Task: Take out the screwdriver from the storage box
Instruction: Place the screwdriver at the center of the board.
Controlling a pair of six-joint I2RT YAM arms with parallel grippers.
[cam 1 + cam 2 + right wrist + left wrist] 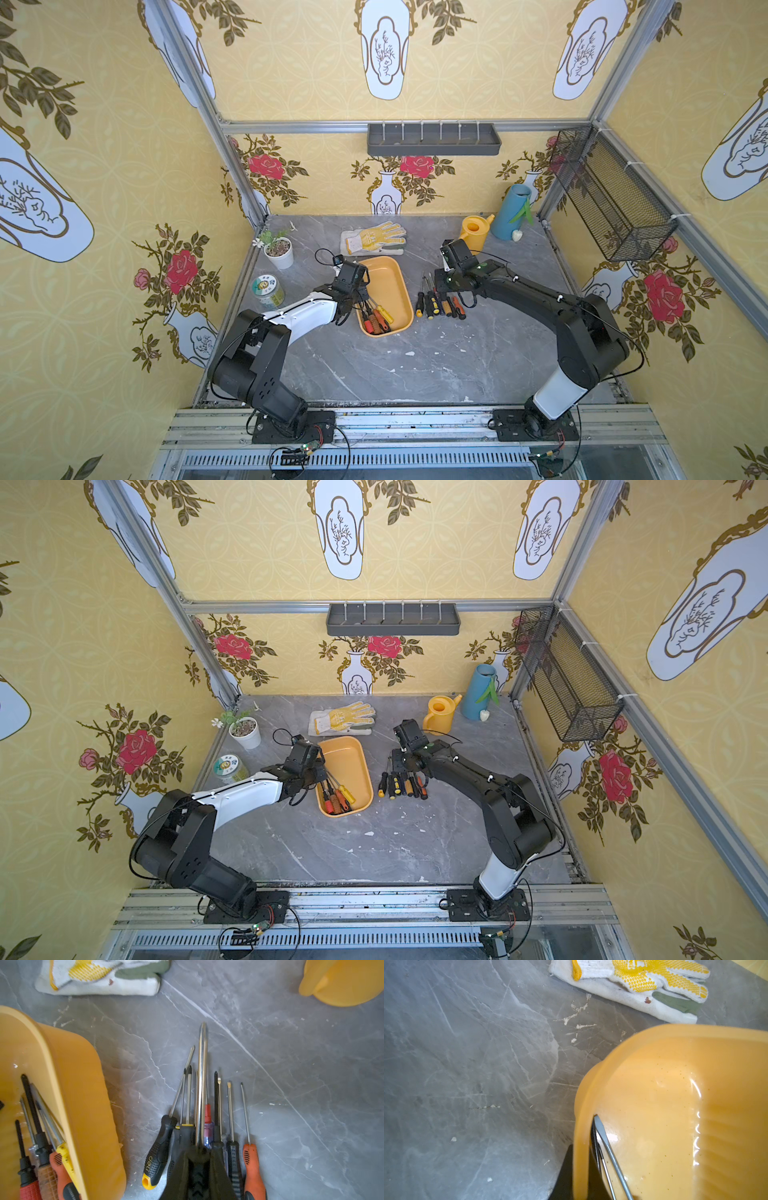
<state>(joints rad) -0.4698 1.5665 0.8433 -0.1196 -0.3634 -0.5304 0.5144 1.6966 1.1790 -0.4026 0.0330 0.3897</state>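
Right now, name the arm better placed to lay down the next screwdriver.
Right. The right gripper is shut on a screwdriver over the row on the table; the left gripper appears clamped on the storage box wall.

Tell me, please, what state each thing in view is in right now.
left tool: shut on the storage box rim.
right tool: shut on the long screwdriver.
storage box: upright, partly filled.
boxed screwdrivers: lying heaped at its near end.
table screwdrivers: lying in a row beside the box.
glove: lying flat.
watering can: upright.
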